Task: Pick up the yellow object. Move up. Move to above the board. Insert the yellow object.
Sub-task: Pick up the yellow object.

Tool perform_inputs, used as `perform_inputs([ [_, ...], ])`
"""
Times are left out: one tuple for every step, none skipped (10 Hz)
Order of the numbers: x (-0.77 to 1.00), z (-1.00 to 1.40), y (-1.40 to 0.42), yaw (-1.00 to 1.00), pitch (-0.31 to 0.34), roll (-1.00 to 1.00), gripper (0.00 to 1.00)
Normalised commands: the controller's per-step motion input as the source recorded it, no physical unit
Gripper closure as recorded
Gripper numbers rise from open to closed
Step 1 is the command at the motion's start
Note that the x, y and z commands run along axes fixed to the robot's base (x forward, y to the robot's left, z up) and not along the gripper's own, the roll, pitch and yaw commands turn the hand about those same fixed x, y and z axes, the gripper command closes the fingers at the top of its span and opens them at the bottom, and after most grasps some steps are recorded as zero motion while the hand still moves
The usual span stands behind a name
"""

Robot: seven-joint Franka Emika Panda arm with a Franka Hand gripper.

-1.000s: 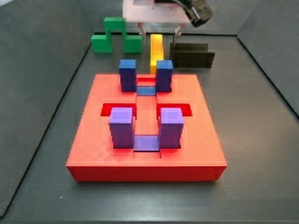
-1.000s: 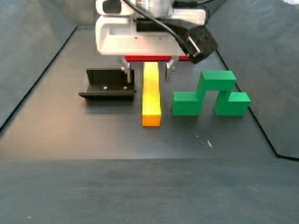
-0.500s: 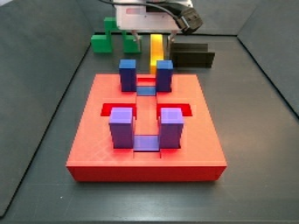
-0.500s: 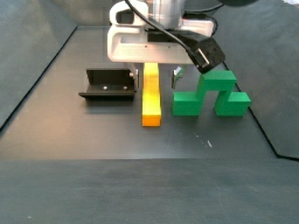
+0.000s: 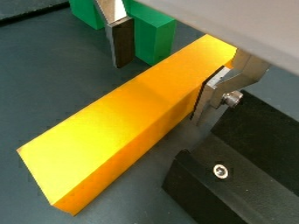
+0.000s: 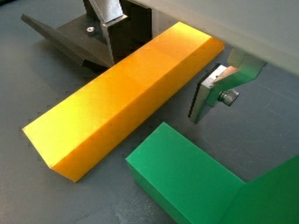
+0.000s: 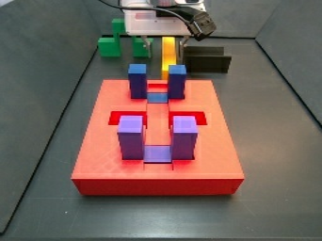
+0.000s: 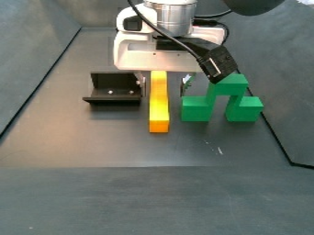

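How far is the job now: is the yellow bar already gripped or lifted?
Done: the claw is down around the yellow bar, one finger on each side. In hand: the claw is open; gaps still show, and the bar lies on the floor. Left: close, lift, carry over the red board, insert.

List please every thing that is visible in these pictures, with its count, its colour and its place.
yellow object: one, yellow-orange, lying flat on the dark floor between the fixture and the green block, its far end between the gripper's fingers.
board: one, red, on the floor at the near end in a side view, apart from the other pieces.
posts: four, blue-purple, upright on the board.
green block: one, green, stepped, on the floor beside the yellow object.
fixture: one, black, on the floor at the yellow object's other side.
gripper: one, white body with silver fingers, lowered over the yellow object's far end, one finger on each side of it, open; whether the pads touch it I cannot tell.
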Motion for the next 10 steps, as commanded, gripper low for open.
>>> perform_inputs([
  [0.00,-0.24,0.00,0.00,-0.087,-0.12,0.00],
  [0.00,-0.23,0.00,0.00,-0.080,-0.11,0.00],
  [0.00,-0.20,0.00,0.00,-0.070,-0.09,0.00],
  [0.00,-0.09,0.00,0.00,-0.046,-0.09,0.00],
  [0.00,-0.03,-0.01,0.00,-0.030,-0.08,0.00],
  [0.00,-0.06,-0.01,0.00,-0.039,-0.07,0.00],
  [0.00,-0.07,-0.03,0.00,-0.037,-0.06,0.00],
  [0.00,-0.07,-0.05,0.00,-0.031,-0.03,0.00],
  [0.00,-0.05,-0.09,0.00,-0.027,0.00,0.00],
  [0.00,-0.03,-0.06,0.00,-0.026,0.00,0.00],
])
